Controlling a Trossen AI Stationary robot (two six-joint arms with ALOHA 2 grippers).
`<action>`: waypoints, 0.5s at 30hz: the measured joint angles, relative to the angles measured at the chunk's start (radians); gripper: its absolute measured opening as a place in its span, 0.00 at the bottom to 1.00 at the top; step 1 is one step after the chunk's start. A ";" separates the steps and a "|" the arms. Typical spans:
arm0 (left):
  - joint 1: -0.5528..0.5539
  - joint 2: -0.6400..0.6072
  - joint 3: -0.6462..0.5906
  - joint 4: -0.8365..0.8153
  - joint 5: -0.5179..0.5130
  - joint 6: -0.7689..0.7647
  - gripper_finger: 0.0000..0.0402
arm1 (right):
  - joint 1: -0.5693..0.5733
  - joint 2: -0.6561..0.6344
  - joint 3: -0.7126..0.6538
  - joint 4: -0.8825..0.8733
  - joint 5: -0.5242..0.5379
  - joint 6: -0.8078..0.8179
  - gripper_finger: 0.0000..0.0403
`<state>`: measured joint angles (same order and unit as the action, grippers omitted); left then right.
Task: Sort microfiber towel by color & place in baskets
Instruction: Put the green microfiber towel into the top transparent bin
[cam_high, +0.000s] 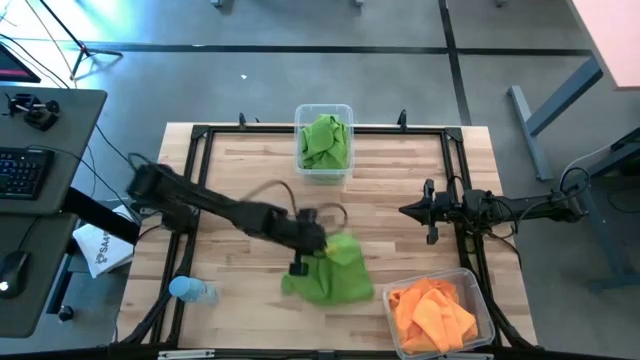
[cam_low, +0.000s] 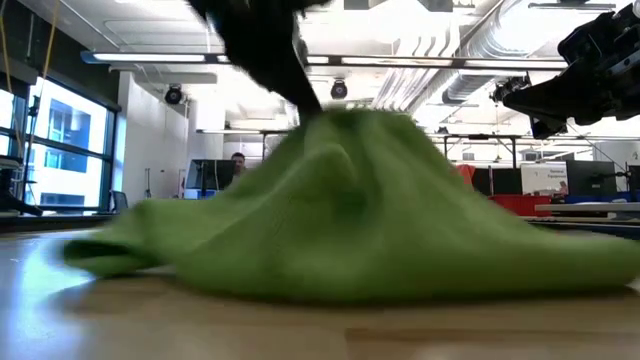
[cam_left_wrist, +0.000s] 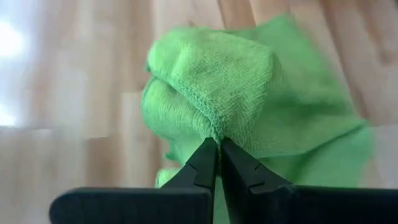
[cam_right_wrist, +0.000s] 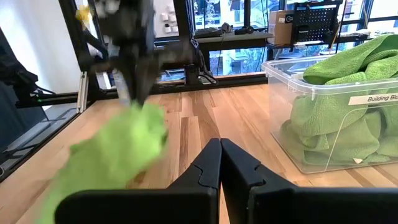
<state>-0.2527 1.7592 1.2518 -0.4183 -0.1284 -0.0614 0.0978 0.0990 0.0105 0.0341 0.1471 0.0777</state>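
Note:
A lime green microfiber towel (cam_high: 333, 272) lies bunched near the table's near-middle; in the low view the towel (cam_low: 370, 210) rises to a peak while its skirt rests on the wood. My left gripper (cam_high: 312, 248) is over it, shut on it. My right gripper (cam_high: 408, 210) waits shut above the table's right half, touching nothing. A clear basket (cam_high: 324, 172) at the far edge holds green towels (cam_high: 325, 140). Another clear basket (cam_high: 487, 310) at the near right corner holds orange towels (cam_high: 432, 312). My left gripper (cam_left_wrist: 219, 149) pinches a stitched hem edge (cam_left_wrist: 210, 121) of the green towel between its two fingertips, coming from above. The pinched part is drawn up into a peak (cam_low: 345, 120); the towel's spread lower part (cam_low: 300, 270) lies on the table.
A blue-capped bottle (cam_high: 190, 291) lies at the near left corner. A white paper bag (cam_high: 103, 250) sits off the table's left edge. A black frame (cam_high: 200, 132) runs around the tabletop. Bare wood shows between the baskets and left of the towel.

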 joint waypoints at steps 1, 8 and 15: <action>0.009 -0.042 0.000 -0.021 -0.011 0.008 0.01 | 0.000 0.000 0.000 0.000 0.000 0.000 0.00; 0.094 -0.362 0.000 -0.035 -0.145 0.100 0.00 | 0.000 0.000 0.000 0.000 0.000 0.000 0.00; 0.233 -0.567 0.000 0.126 -0.221 0.216 0.00 | 0.000 0.000 0.000 0.000 0.000 0.000 0.00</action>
<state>-0.0200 1.1925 1.2522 -0.2927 -0.3492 0.1544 0.0978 0.0990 0.0109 0.0341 0.1471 0.0776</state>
